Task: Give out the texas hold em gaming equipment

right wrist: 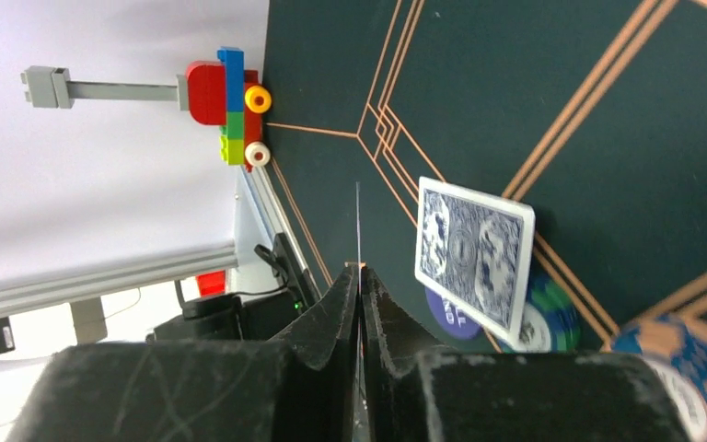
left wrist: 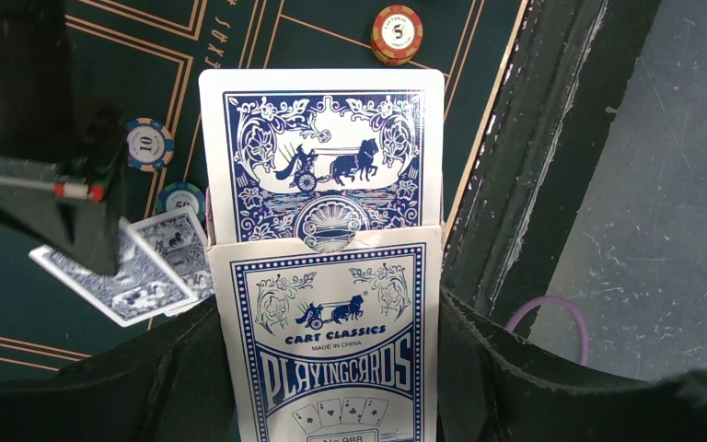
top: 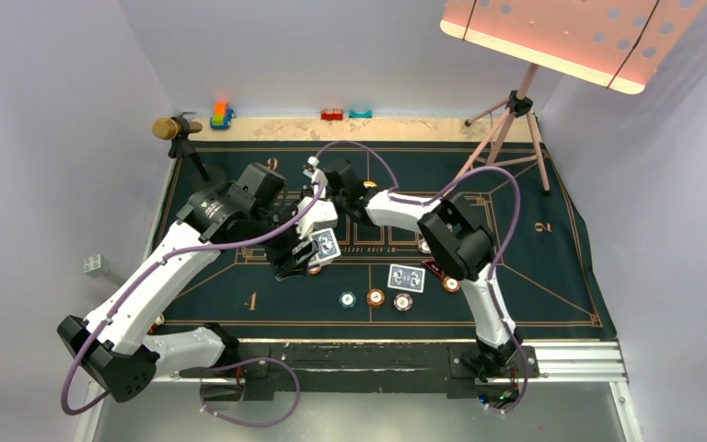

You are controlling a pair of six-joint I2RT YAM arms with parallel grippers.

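My left gripper (left wrist: 331, 354) is shut on a blue-and-white playing card box (left wrist: 331, 341); one blue-backed card (left wrist: 322, 152) sticks halfway out of its top. In the top view the left gripper (top: 299, 258) holds the box (top: 325, 245) above the mat's middle. My right gripper (right wrist: 359, 276) is shut on a single card seen edge-on (right wrist: 357, 221); in the top view the right gripper (top: 324, 189) is just beyond the box. Dealt cards (top: 406, 278) lie on the mat, as do teal (top: 347, 299), orange (top: 376, 297) and white/red (top: 403, 301) chips.
A dark green poker mat (top: 552, 267) covers the table. Another card (right wrist: 474, 262) rests on a dark blue disc (right wrist: 451, 313). A gold-headed microphone (top: 168, 128) and toy blocks (top: 221, 115) stand at the back left, and a light stand (top: 515, 120) at the back right.
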